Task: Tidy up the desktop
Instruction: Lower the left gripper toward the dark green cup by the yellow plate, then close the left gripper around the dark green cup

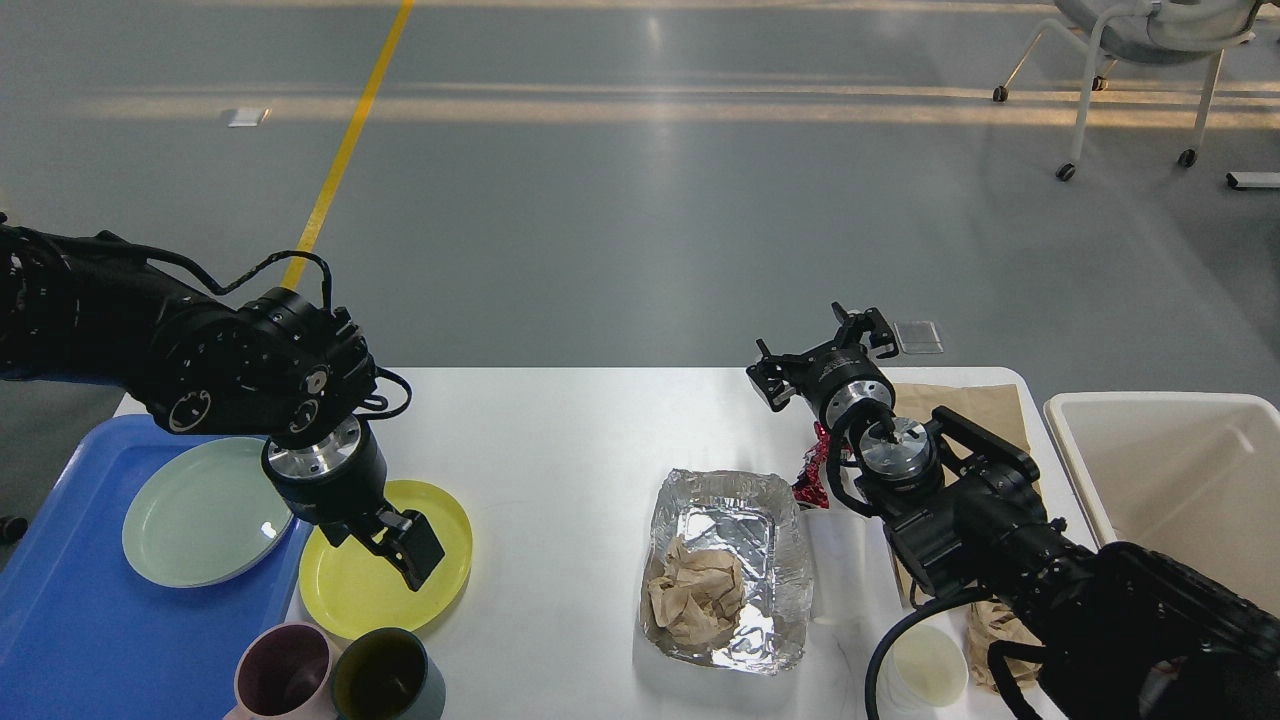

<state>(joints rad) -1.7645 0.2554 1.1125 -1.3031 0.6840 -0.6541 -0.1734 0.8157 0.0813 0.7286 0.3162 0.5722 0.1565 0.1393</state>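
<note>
1. The desktop (560,440) fills the lower middle of the frame, white and glossy, with a blue tray (60,620) overlapping its lower-left corner and a cream bin (1180,480) at the right edge.
2. The left gripper (385,535) hangs over the yellow plate (385,585) at lower left, pointing down; only one finger shows clearly, so whether the claw is apart or together I cannot tell.
3. The right gripper (822,352) sits at the desktop's far edge, right of centre, fingers spread and holding nothing.
4. Step in hand, as I judge it: reaching for the dark green cup at the bottom edge.
5. The next move calls for catching the cup's wall.
6. The foil pan (725,570) with crumpled paper waits at lower centre.
</note>
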